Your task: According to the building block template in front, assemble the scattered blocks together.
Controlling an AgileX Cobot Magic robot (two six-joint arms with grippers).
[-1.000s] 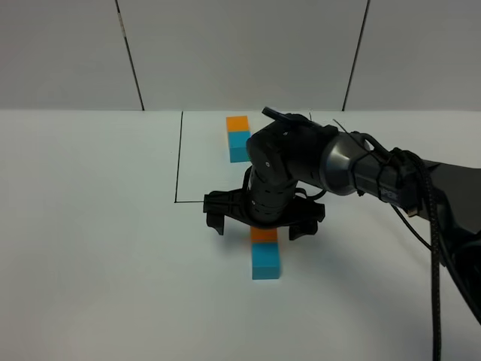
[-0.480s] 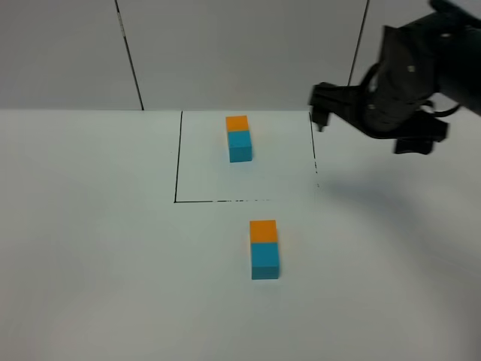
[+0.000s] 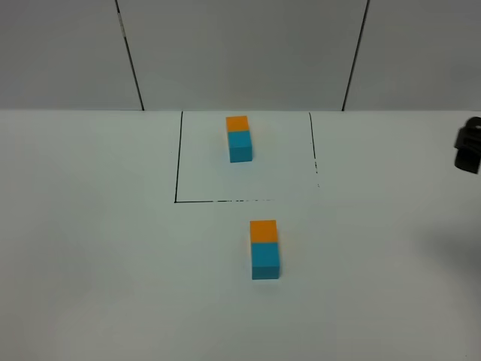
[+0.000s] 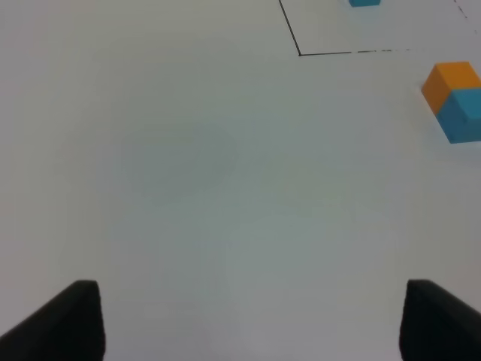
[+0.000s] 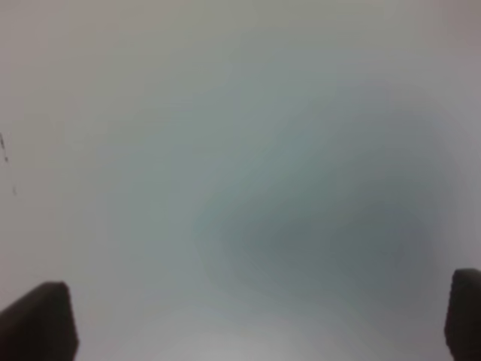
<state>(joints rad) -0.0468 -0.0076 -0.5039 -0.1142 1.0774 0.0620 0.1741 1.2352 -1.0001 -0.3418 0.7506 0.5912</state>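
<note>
The scattered blocks lie touching in a line on the white table, just in front of the black-lined square: the orange cube (image 3: 263, 231) behind, the cyan cube (image 3: 264, 261) in front. Nothing touches them. The building block template (image 3: 238, 138), a smaller orange-cyan bar, sits inside the square. The left wrist view shows the orange cube (image 4: 451, 79) and cyan cube (image 4: 466, 116) far off to one side. My left gripper (image 4: 259, 323) is open over bare table. My right gripper (image 5: 252, 320) is open too, with only blurred table between its fingers.
The black-lined square (image 3: 177, 158) marks the table's rear middle. A black piece of the right arm (image 3: 468, 147) shows at the far right edge. A grey panelled wall (image 3: 240, 53) stands behind the table.
The right arm has lifted away from the joined cubes and swung up and right, almost out of the exterior view. The cubes stayed put. The left gripper has not moved.
</note>
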